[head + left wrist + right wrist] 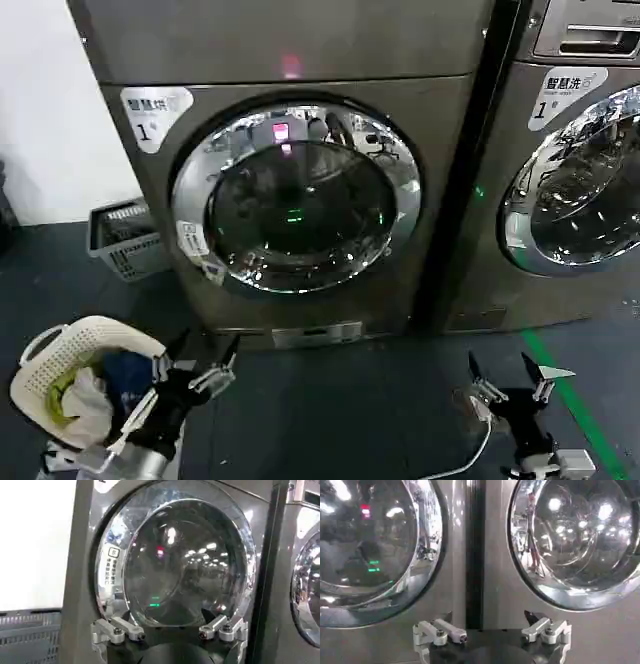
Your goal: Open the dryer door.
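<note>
The dryer (pixel 440 150) is a grey front-loader marked "1". Its round chrome-rimmed glass door (pixel 295 195) stands shut against the front. My left gripper (pixel 205 352) hovers at about the door's height, in front of it, open and holding nothing. In the left wrist view that gripper (pixel 166 614) faces the door (pixel 185 560) squarely from a short distance. My right gripper (pixel 503 372) is open and empty at the lower right. In the right wrist view it (pixel 489 615) faces the dark gap between the dryer door (pixel 365 550) and the neighbouring machine.
A second machine (pixel 590 180) with a similar round door stands right of the dryer. A white laundry basket (pixel 45 375) with clothes sits beside my left arm. A grey crate (pixel 125 240) rests against the wall. Green floor tape (pixel 570 400) runs past my right gripper.
</note>
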